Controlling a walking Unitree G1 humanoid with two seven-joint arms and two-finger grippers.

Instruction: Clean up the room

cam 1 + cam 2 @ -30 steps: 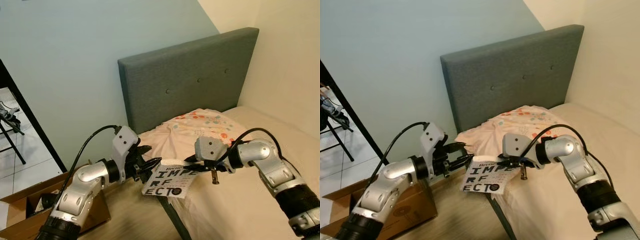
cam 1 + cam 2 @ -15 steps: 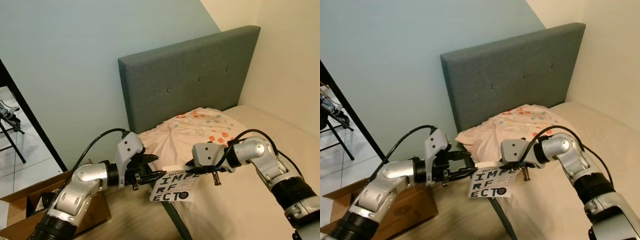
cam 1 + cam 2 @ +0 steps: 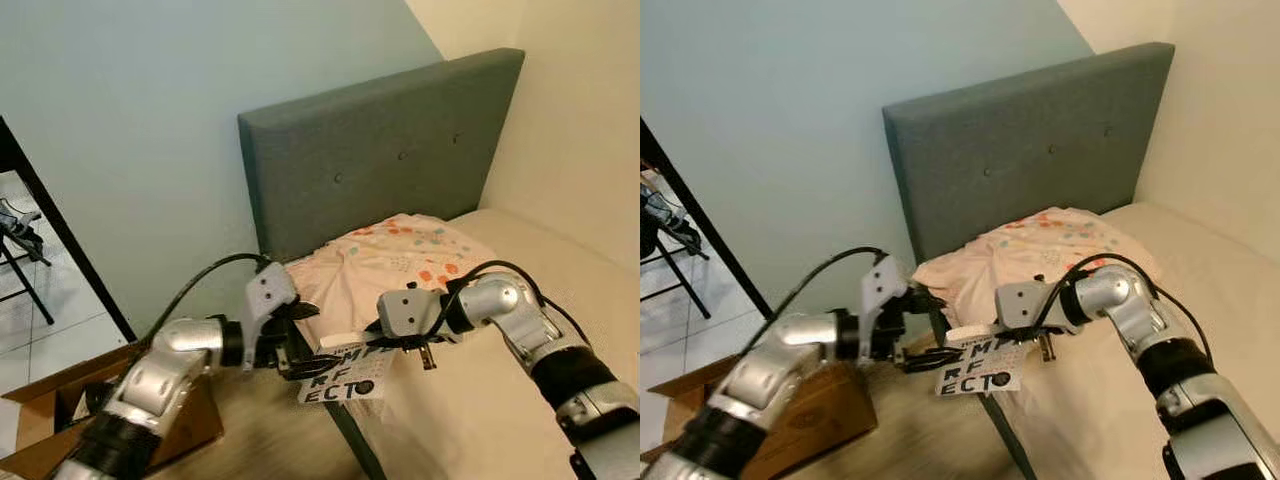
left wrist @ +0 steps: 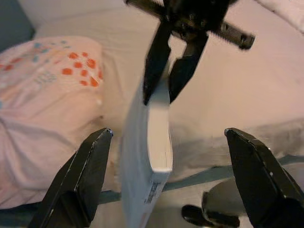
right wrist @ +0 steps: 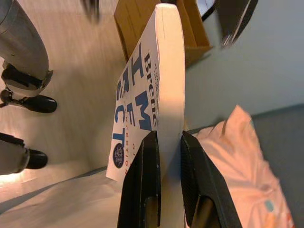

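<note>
Book (image 3: 345,368) hangs over the bed's (image 3: 470,400) left edge, pinched at its upper edge by the right gripper (image 3: 372,336). The left gripper (image 3: 318,350), fingers spread wide around its free end, should close squarely before the right lets go. Beyond lies the pillow (image 3: 390,255).

The right end effector (image 3: 992,337) pinches the top edge of a white book (image 3: 973,368) lettered in black, hanging at the bed's (image 3: 1160,290) side edge. The left end effector (image 3: 936,328) reaches in from nine o'clock, fingers spread. A floral pillow (image 3: 1040,250) lies at twelve o'clock before the grey headboard (image 3: 1030,140). A cardboard box (image 3: 790,430) sits at seven o'clock.
</note>
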